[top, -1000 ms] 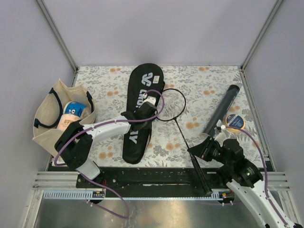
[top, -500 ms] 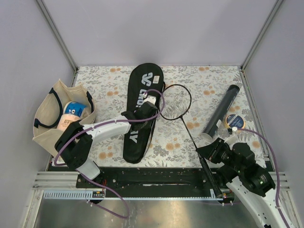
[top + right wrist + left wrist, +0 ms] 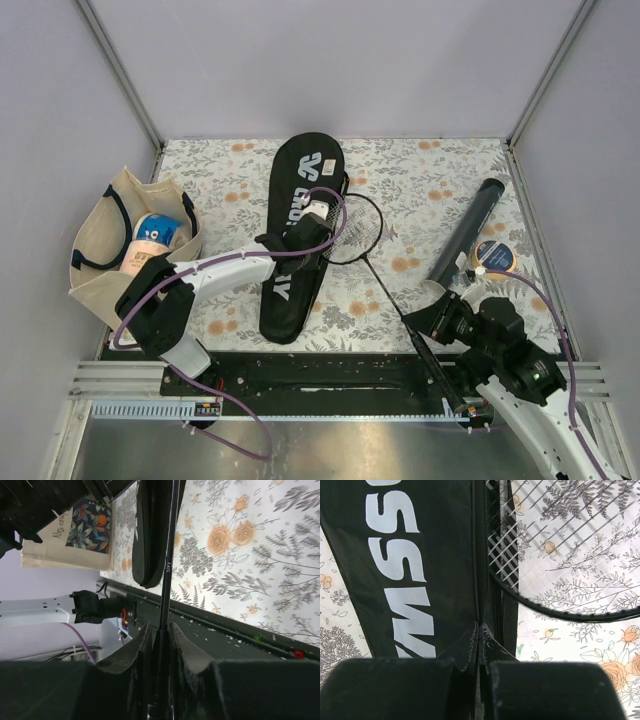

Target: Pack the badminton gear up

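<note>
The black racquet cover (image 3: 292,275) lettered CROSSWAY lies lengthwise in the middle of the table. My left gripper (image 3: 320,222) is shut on its right zipper edge (image 3: 481,630). One black racquet (image 3: 362,232) lies with its head partly over that edge, and its rim (image 3: 570,614) shows just right of the cover (image 3: 420,555). My right gripper (image 3: 425,322) is shut on the racquet where the shaft (image 3: 170,545) meets the handle. The handle end reaches over the near rail. The long black tube (image 3: 465,232) lies at the right.
A beige tote bag (image 3: 130,250) with dark handles stands at the left edge, things inside it. A tape roll (image 3: 493,256) with a blue centre sits beside the tube. The black base rail (image 3: 320,370) runs along the near edge. Grey walls enclose the table.
The right gripper swung right with the racquet, then back left. The racquet head has come back toward the cover and now overlaps its edge. The left gripper has kept its grip.
</note>
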`<state>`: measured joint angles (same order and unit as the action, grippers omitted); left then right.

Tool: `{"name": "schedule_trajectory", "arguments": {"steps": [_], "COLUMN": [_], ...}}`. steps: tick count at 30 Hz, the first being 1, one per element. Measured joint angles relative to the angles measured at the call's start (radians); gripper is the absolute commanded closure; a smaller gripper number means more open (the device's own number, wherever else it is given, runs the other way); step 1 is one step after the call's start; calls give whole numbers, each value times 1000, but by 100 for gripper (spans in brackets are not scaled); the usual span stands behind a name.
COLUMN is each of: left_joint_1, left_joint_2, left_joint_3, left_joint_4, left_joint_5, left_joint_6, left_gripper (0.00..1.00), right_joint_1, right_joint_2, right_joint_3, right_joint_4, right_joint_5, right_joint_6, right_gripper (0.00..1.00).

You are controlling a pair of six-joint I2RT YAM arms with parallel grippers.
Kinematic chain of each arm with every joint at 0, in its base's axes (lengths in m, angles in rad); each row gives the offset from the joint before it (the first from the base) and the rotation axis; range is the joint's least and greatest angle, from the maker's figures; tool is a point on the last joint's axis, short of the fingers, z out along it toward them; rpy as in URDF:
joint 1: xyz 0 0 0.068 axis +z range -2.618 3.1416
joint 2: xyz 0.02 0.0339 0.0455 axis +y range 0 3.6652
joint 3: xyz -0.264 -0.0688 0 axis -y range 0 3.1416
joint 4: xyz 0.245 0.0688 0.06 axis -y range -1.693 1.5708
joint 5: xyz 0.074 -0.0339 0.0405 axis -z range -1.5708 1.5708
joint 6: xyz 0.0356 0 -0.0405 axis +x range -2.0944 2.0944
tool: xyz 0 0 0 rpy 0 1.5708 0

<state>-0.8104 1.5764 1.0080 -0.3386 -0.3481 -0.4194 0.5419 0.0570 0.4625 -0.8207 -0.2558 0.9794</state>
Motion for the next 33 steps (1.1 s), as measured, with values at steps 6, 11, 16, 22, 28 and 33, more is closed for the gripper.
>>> {"name": "schedule_trajectory", "arguments": {"steps": [6,11,16,22,28,33], "left_joint_1": [0,0,0,-9,-55,-79], "left_joint_2": [-5,-37,-66,-72,-65,19], "left_joint_3": [-1,-3,-10,-11,-11,-6], "left_joint_4": [14,47,59,29,-6,-16], "left_joint_5": [16,49,91,91,-5,-102], "left_joint_6": [1,-2,-32,-32,-6,16], "left_gripper": [100,100,100,59,49,48], "right_joint_1": [0,0,0,0,1,1], "right_joint_2": [4,7,56,205,241,238], "right_joint_3": [-100,-187,-223,-244,-267,-268], "right_joint_4": [148,274,372,542,620,637], "right_joint_5": [-76,-93,-55,-43,-53,-51], "right_joint_6": [78,118,112,101,102,103], "right_gripper": [100,100,100,100,100,100]}}
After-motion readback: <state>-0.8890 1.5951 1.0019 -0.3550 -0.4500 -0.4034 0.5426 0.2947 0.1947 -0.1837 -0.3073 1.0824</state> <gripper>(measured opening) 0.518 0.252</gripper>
